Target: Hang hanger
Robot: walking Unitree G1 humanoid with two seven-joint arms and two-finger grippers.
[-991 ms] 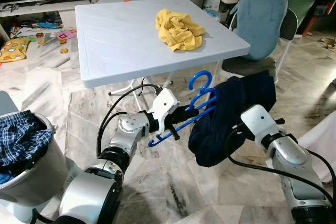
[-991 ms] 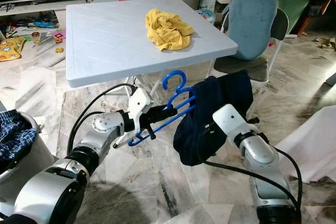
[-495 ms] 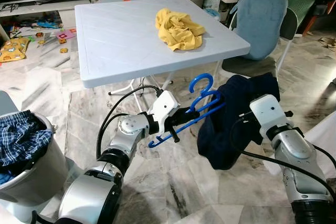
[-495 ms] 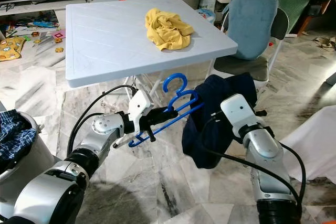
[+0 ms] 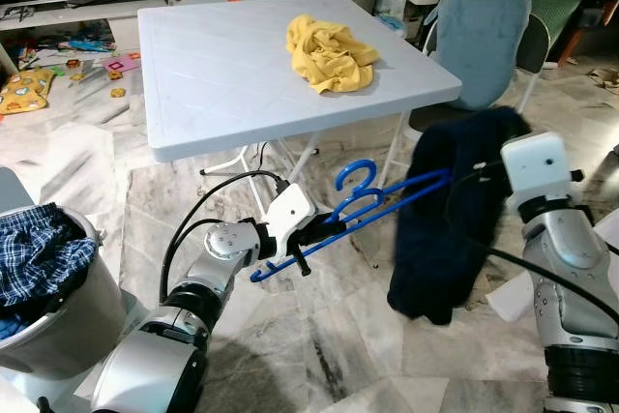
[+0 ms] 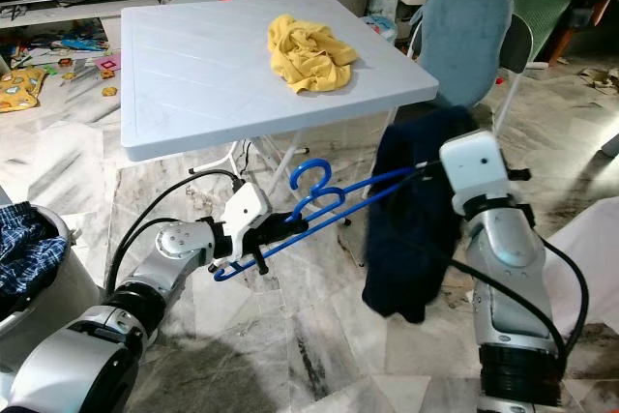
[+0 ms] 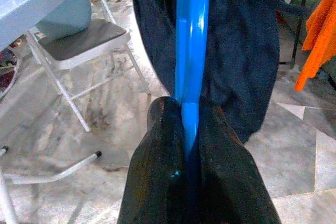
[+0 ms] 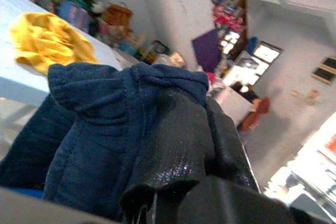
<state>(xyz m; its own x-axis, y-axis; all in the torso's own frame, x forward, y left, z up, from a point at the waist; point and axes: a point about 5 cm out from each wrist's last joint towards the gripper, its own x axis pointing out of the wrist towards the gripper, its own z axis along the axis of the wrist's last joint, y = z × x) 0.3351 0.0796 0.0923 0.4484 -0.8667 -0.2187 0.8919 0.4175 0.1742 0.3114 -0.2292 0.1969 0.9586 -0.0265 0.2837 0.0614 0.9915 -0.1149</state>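
dark navy garment [image 5: 447, 220] has slid further off my blue plastic hanger [image 5: 377, 202]; left gripper [image 7: 184, 129] clamps the hanger, right gripper [image 8: 173, 145] pinches cloth.

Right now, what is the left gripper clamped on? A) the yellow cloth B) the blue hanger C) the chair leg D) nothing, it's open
B: the left gripper has its fingers shut on the blue hanger, whose far end runs into the dark navy garment held up by the right gripper.

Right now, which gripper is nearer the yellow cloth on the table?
Right. The right gripper holds the navy garment just off the table corner by the yellow cloth; the left gripper is lower, clamping the blue hanger.
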